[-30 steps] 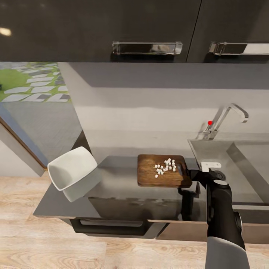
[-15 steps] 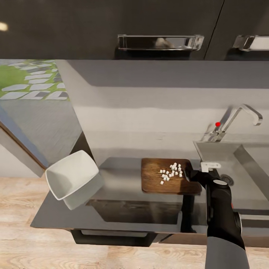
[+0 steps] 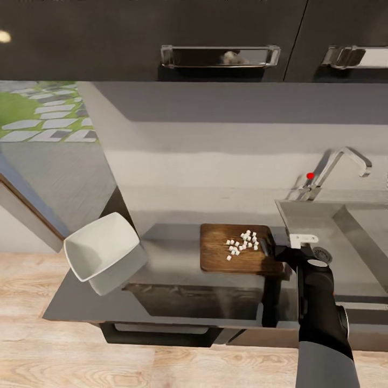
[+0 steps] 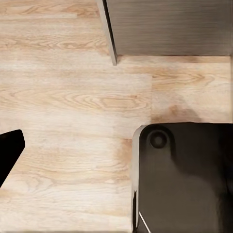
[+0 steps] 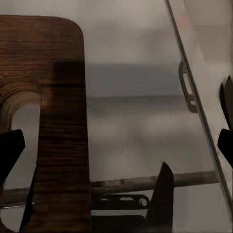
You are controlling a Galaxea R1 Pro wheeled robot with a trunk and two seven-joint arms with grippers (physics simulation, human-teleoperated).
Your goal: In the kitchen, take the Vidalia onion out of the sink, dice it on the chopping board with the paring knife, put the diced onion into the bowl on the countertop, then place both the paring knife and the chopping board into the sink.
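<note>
The dark wooden chopping board (image 3: pixel 215 256) lies flat on the grey countertop (image 3: pixel 167 240), just left of the sink (image 3: pixel 304 215). Several small white onion dice (image 3: pixel 242 242) sit near its slotted handle end. My right gripper (image 3: pixel 276 250) hovers at that end, open, with its fingers spread wide. In the right wrist view the board's handle end (image 5: pixel 63 97) lies by one fingertip (image 5: pixel 9 150). The white square bowl (image 3: pixel 99 250) stands at the counter's left end, holding nothing. The left wrist view catches one finger (image 4: pixel 8 150) of my left gripper over the floor. The paring knife is out of view.
The chrome tap (image 3: pixel 339 167) with its red-tipped lever rises behind the sink. Dark upper cabinets with bar handles (image 3: pixel 218 55) hang overhead. The wooden floor (image 4: pixel 73 97) and my dark base (image 4: pixel 184 179) lie below the left arm. The counter's front edge is near the board.
The whole view has swung right and then partly back, so the camera has moved. The board and bowl keep their places by the sink. My right gripper stays at the board's handle end.
</note>
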